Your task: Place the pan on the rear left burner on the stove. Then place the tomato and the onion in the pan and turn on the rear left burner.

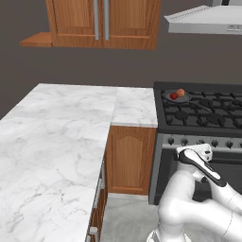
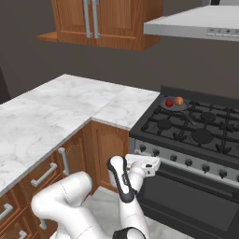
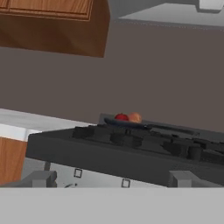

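With my claw (image 3: 112,183) open and empty just before the knobs (image 2: 188,162), I'd square up on the rear-left one first.

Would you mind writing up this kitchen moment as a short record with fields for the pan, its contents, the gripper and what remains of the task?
pan: pan sits on the rear left burner of the stove, handle pointing right
contents: tomato and onion lie side by side in the pan, tomato to the left
gripper: gripper open, holding nothing, low in front of the stove's silver knob panel
remaining: turning on the rear left burner; no flame visible there
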